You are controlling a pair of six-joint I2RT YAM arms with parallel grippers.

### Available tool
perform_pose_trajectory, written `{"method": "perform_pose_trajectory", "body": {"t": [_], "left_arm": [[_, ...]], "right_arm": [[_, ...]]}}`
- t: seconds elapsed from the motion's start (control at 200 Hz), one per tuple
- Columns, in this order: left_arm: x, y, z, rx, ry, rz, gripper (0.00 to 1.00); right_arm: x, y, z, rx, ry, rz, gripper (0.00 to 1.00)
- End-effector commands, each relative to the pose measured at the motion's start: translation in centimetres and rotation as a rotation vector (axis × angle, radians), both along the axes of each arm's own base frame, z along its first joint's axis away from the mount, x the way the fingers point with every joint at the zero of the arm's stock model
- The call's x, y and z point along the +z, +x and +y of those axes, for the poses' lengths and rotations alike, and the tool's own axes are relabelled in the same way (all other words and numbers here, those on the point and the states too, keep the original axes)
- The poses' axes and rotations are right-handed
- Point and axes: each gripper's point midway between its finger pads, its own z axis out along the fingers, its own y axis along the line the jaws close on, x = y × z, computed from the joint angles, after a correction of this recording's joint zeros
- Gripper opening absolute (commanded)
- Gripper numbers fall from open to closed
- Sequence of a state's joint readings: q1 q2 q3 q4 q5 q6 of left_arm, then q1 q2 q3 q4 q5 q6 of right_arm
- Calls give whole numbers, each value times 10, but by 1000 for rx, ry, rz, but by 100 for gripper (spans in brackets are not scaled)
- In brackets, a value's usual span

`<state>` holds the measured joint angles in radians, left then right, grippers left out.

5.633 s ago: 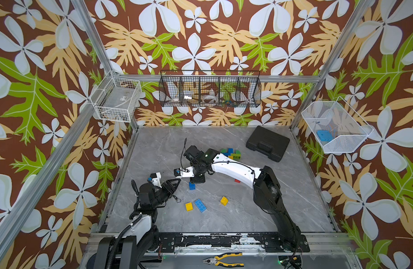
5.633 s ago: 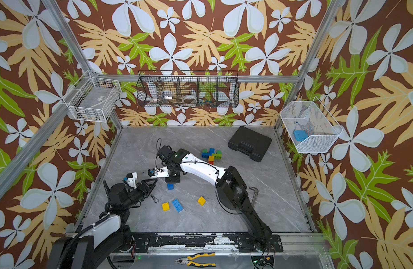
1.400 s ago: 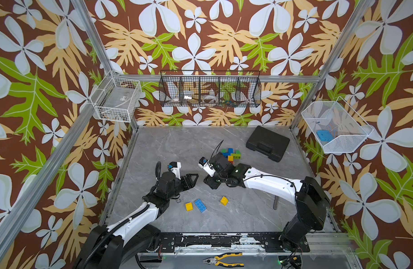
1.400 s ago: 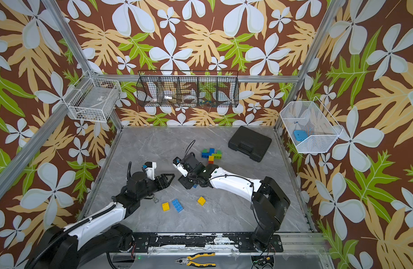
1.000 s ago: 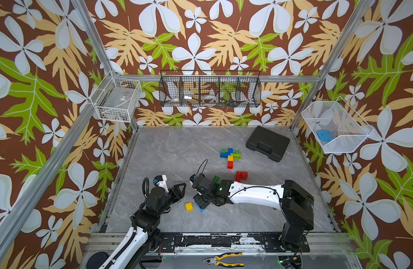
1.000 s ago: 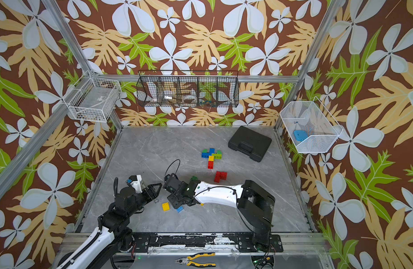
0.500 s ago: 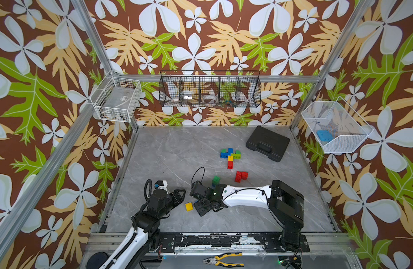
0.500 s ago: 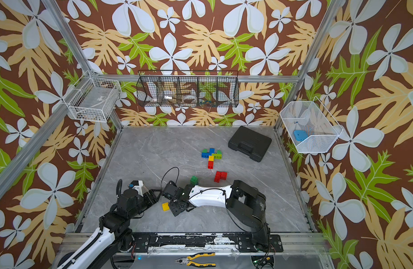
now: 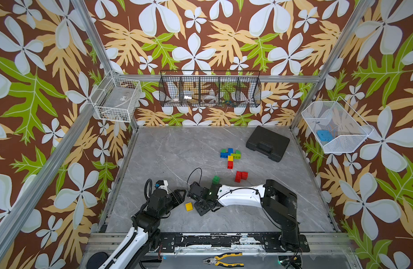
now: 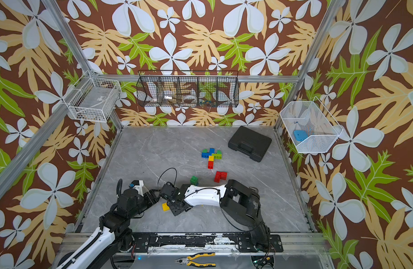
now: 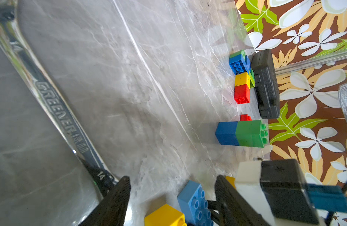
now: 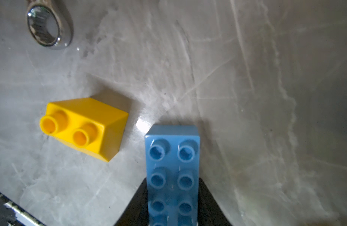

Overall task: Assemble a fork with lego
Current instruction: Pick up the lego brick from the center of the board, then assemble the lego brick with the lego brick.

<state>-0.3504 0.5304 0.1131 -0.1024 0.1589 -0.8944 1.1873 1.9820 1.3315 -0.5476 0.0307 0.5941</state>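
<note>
Movement since the frames a second and more ago is mostly in the right arm, which has been drawn back from mid-table to the near edge. The long light-blue studded plastic brick (image 12: pixel 172 156) was then lying free beside the small yellow studded brick (image 12: pixel 86 127). It is now pinched along its long sides by the right gripper (image 12: pixel 172 183).

The left gripper (image 11: pixel 172 178) is held spread, gripping nothing, just beside the yellow brick on the grey marble tabletop (image 9: pixel 177 151). In both top views the blue brick is hidden under the right gripper. A chrome ring spanner (image 12: pixel 48 27) is seen near the yellow brick. Farther back lie the part-built multicoloured fork (image 9: pixel 230 154), a red brick cluster (image 9: pixel 241 175), a green brick stacked on a blue one (image 11: pixel 243 134) and a black plastic case (image 9: pixel 267 143).

The blue brick is held studs up, its long axis in line with the fingers and its free end projecting beyond them. The yellow brick stands upright.
</note>
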Motion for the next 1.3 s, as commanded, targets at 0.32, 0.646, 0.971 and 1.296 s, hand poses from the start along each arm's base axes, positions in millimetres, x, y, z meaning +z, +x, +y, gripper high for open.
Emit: {"method": "perform_pose_trajectory", "body": {"t": [0.32, 0.646, 0.971, 1.296], "left_arm": [[50, 34, -19, -67, -8, -142, 70], [81, 68, -81, -204, -28, -211, 71], [70, 72, -107, -189, -48, -183, 69], [48, 60, -93, -156, -33, -136, 67]], "right_arm": [[89, 37, -5, 59, 135, -159, 21], [140, 112, -83, 221, 105, -305, 7], [106, 132, -75, 385, -18, -228, 0], [91, 134, -63, 389, 10, -90, 0]]}}
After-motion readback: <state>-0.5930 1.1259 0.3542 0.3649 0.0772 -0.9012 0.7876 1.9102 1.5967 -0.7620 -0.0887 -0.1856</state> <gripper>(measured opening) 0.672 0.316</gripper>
